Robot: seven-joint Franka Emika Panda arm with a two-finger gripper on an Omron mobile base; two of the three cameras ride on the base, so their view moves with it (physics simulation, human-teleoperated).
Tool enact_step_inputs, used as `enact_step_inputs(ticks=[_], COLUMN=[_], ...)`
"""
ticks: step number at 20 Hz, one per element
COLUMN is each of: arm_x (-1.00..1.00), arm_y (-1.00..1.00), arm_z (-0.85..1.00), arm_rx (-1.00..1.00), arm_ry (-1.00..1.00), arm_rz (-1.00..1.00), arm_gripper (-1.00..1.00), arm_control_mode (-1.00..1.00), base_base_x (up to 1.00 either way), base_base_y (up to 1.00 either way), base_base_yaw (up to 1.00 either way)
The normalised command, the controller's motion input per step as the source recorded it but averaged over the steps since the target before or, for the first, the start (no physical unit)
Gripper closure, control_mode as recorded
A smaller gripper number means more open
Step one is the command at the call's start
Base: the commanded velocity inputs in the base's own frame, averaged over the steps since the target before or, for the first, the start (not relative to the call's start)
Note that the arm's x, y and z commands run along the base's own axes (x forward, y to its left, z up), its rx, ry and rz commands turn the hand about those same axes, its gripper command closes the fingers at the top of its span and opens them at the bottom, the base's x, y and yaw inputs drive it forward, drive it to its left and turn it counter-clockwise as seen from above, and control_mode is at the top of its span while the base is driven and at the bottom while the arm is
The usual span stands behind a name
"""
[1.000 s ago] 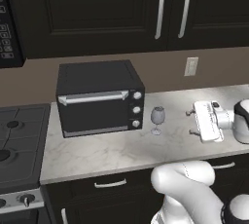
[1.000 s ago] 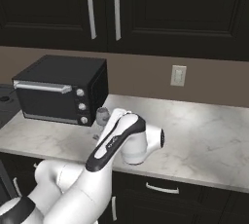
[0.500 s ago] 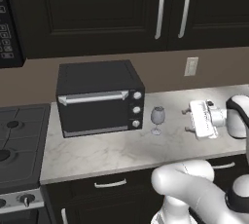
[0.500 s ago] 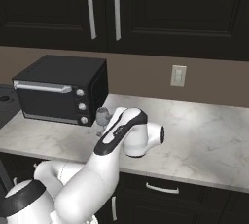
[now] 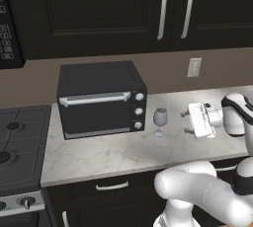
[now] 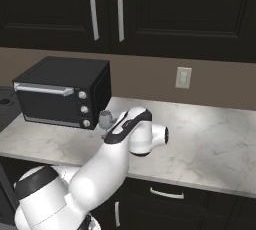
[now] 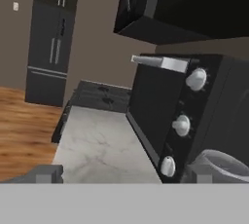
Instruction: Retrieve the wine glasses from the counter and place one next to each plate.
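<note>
A wine glass (image 5: 159, 119) stands upright on the counter (image 5: 108, 154) between toaster oven (image 5: 101, 98) and open claw (image 5: 187, 123).

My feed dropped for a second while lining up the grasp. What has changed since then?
The hand has swung left along the counter toward the wine glass, fingers wide open, nothing held. The glass stands as before beside the toaster oven.
</note>
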Motion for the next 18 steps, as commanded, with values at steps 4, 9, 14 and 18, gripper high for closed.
enact_step_inputs(ticks=[4, 9, 14, 18], arm_x=[0.28, 0.30, 0.36, 0.41], arm_y=[0.00, 0.00, -0.01, -0.03], arm_z=[-0.19, -0.22, -0.17, -0.17], arm_rx=[0.00, 0.00, 0.00, 0.00], arm_ry=[0.08, 0.04, 0.00, 0.00], arm_rz=[0.00, 0.00, 0.00, 0.00], arm_gripper=[-1.00, -1.00, -1.00, -1.00], arm_control_mode=[-1.00, -1.00, -1.00, -1.00], base_base_x=[0.00, 0.00, 0.00, 0.00], base_base_y=[0.00, 0.00, 0.00, 0.00], base_base_yaw=[0.00, 0.00, 0.00, 0.00])
